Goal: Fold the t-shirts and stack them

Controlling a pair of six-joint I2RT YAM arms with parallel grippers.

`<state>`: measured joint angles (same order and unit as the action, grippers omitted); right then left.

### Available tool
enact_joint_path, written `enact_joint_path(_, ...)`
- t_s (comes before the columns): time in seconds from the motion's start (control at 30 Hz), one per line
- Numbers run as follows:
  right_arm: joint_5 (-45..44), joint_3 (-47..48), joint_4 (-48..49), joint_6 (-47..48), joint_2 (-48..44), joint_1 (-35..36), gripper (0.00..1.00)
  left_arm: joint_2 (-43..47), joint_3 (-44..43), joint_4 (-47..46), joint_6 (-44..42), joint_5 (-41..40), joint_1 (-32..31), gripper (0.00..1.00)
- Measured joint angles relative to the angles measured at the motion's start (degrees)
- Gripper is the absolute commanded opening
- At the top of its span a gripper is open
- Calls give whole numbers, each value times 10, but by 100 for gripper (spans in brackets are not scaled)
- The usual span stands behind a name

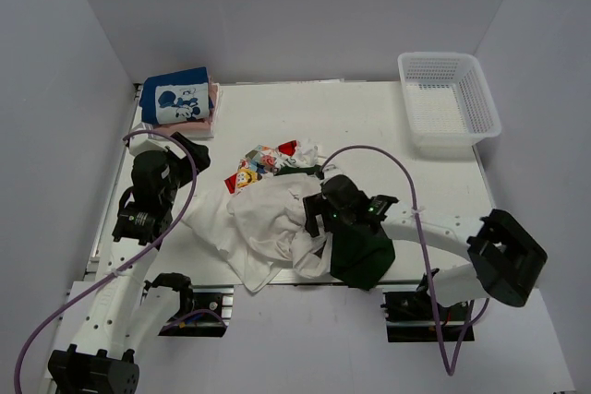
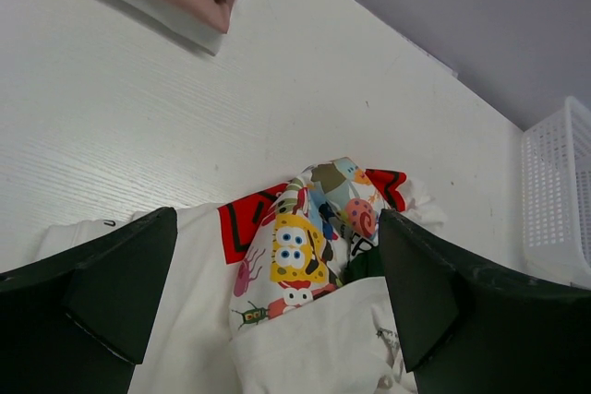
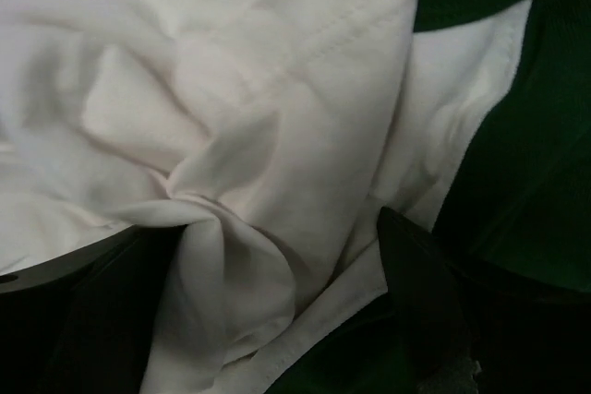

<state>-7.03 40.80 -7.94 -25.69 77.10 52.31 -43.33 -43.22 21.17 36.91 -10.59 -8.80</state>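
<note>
The step in hand is judged to be the taking of the large white shirt (image 1: 263,223) out of the heap, so that it can be spread flat and folded. To do this well, only white cloth should be caught, best at a seam or hem and not at a loose wrinkle. The dark green shirt (image 1: 365,251), which lies just to the right of the right claw (image 1: 319,219) and partly under the white cloth, should be left behind when the cloth is raised. In the wrist view the right claw (image 3: 272,228) is seen spread wide and not clenched. A bunched fold of the white shirt (image 3: 231,89) lies between its fingers (image 3: 425,311) and seems to touch them, but nothing is gripped yet. The left claw (image 2: 277,219) is also released and holds nothing. The shirt with cartoon prints (image 2: 305,237) is seen just ahead of it, between the fingers but below them. Far ahead and to its left, the blue shirt (image 1: 177,99) is laid folded on the pink shirt (image 1: 214,103). This pile is judged to be the place for the next folded shirt.
</note>
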Motion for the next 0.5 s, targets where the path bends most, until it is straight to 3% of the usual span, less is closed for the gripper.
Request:
enact_joint_path(0.07,-36,12,-19,-15,28,11,86,0,0,0,2,-4,0,100)
enact_joint_path(0.1,-52,20,-27,-21,37,15,37,0,0,0,2,-6,0,100)
enact_joint_path(0.13,-64,25,-32,-19,40,18,10,0,0,0,3,-7,0,100)
enact_joint_path(0.17,-76,29,-36,-24,40,21,0,0,0,0,3,-8,0,100)
enact_joint_path(0.5,-178,73,-77,7,-71,21,0,0,0,1,6,-10,0,100)
